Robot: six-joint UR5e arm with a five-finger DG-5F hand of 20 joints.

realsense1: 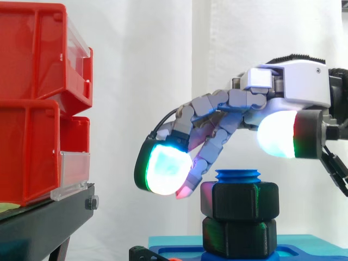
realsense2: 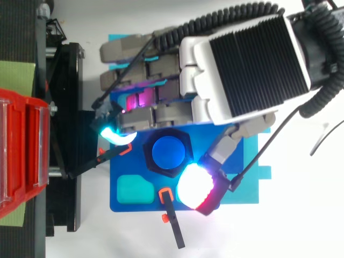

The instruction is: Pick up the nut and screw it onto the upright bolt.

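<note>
A blue upright bolt (realsense1: 237,175) (realsense2: 167,152) stands on a blue base plate (realsense2: 122,167). Two black nuts are threaded on it: the upper nut (realsense1: 239,198) (realsense2: 167,173) just below the bolt's top, and a lower nut (realsense1: 239,236) under it. My hand (realsense1: 293,81) (realsense2: 247,59) reaches in over them. Its bent fingers (realsense1: 163,168) hang down at the upper nut's left side, one pink tip a clear gap away from it. The glowing thumb (realsense1: 277,136) (realsense2: 196,185) is on the other side, higher than the nut and apart from it. Nothing is pinched.
Stacked red bins (realsense1: 32,109) (realsense2: 21,156) sit on a black stand (realsense1: 49,217) left of the plate. The plate has a teal recess (realsense2: 134,189) and small black levers with orange tips (realsense2: 172,220) at its edges. A teal mat (realsense2: 244,191) lies under it.
</note>
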